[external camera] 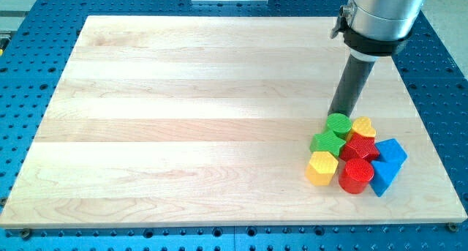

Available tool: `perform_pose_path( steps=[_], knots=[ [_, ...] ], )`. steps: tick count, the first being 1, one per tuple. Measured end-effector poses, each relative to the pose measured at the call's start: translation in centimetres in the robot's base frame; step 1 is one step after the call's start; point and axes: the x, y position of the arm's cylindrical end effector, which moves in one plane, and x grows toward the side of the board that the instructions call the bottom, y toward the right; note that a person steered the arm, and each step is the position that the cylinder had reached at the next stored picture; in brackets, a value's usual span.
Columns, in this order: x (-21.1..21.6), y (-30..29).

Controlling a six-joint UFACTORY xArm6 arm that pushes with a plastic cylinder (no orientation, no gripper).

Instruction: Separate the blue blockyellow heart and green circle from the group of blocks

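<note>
A tight group of blocks lies at the lower right of the wooden board (183,119). The green circle (338,124) is at the group's top, with the yellow heart (363,126) touching its right side. A blue block (393,152) is at the right edge and a blue triangle block (383,177) sits just below it. My tip (337,115) is at the top edge of the green circle, touching or almost touching it. The rod rises up and to the right from there.
The same group holds a green star (326,143), a red star (360,146), a yellow hexagon (321,168) and a red cylinder (356,175). The board's right edge (431,134) runs close to the blue blocks. A blue perforated table surrounds the board.
</note>
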Motion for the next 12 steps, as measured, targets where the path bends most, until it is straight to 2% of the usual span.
perform_pose_path(
  steps=[2,3,4,5,6,7,8,9,10,11,12],
  knots=[
    [0.1,0.0],
    [-2.1,-0.1],
    [-4.4,2.3],
    [-2.0,7.6],
    [7.2,10.3],
    [11.6,9.1],
    [10.6,5.2],
    [7.4,2.0],
    [6.0,3.1],
    [2.6,2.9],
    [2.6,3.1]
  ],
)
